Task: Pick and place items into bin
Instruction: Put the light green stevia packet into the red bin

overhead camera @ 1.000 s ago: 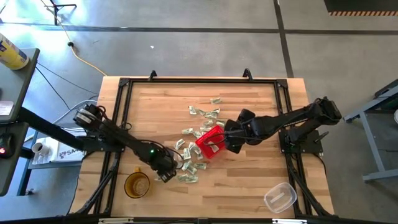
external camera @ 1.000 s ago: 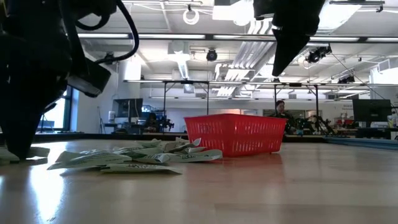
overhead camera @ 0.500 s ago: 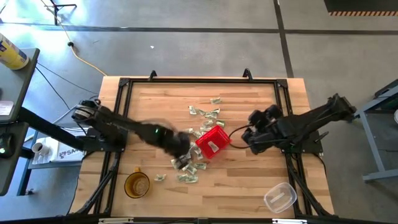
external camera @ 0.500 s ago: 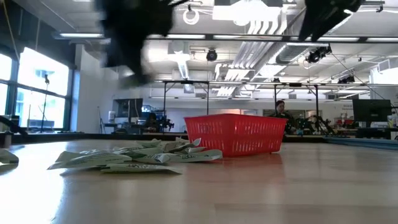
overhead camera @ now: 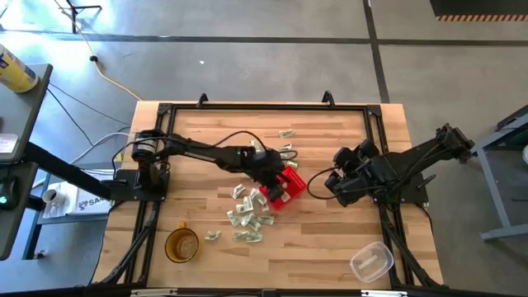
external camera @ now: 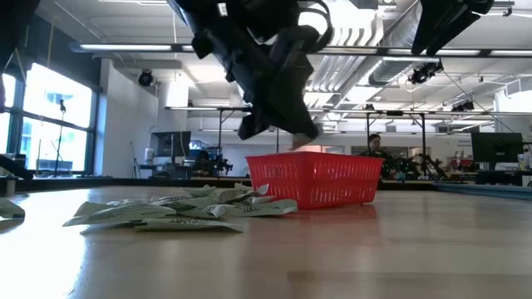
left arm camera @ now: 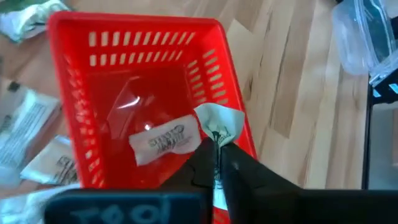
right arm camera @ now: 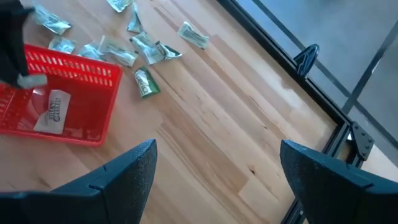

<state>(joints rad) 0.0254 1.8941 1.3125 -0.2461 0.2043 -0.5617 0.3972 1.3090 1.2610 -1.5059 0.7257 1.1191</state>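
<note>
Red basket (left arm camera: 143, 93) sits below my left gripper (left arm camera: 216, 163), clamped on a packet (left arm camera: 219, 123) near its wall; releasing now risks overshooting.

Print shows on the small pale green-and-white packet (left arm camera: 166, 142) lying inside the red perforated plastic basket (left arm camera: 74, 37), but it cannot be read.

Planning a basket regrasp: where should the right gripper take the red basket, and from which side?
Judging by its pose, the rim wall facing the right gripper: the red basket sits upright and open-topped, so one finger can drop inside. Come from above; the left gripper, holding a packet, occupies the opposite side.
</note>
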